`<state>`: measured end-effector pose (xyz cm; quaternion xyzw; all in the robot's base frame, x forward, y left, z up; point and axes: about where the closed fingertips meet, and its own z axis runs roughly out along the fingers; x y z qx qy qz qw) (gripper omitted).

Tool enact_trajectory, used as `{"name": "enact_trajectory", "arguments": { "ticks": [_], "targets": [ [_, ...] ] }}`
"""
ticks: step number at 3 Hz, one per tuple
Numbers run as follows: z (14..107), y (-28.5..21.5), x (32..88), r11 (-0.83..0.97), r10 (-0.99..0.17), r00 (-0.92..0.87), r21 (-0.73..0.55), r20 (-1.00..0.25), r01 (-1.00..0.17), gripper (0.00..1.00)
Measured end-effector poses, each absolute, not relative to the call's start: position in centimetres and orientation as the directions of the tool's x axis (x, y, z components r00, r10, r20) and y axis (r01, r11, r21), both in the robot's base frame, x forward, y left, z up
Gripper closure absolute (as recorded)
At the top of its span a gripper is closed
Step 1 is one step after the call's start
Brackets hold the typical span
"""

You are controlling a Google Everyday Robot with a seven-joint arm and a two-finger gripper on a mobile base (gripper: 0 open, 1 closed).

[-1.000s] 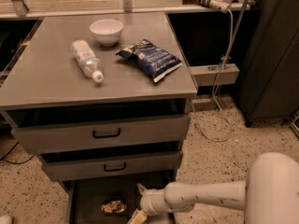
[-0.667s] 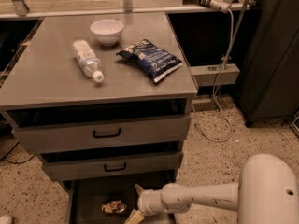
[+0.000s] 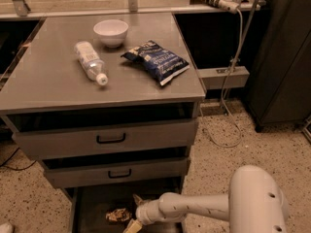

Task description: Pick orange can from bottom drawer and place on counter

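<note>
The counter (image 3: 53, 81) holds a bag (image 3: 156, 60), bottle (image 3: 90, 62) and bowl (image 3: 111, 32). The bottom drawer (image 3: 92, 204) is open but cut off at the frame edge. Inside it, the gripper (image 3: 134, 212) has its fingers apart, the lower one cropped. The can (image 3: 118, 215) lies dim just to its left.

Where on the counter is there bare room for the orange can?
Bare: the counter in front of the bottle and chip bag, and left of the bottle. Crowded: around the bowl. The end effector sits in the bottom drawer, beside the orange can.
</note>
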<state>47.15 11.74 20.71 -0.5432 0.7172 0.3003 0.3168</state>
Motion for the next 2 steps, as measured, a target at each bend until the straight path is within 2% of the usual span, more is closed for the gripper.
{"name": "enact_trajectory", "arguments": {
  "ticks": [2],
  "targets": [
    [17.8,15.4,47.6,0.169,-0.577,-0.176,0.094,-0.798,-0.981,0.0]
  ]
}}
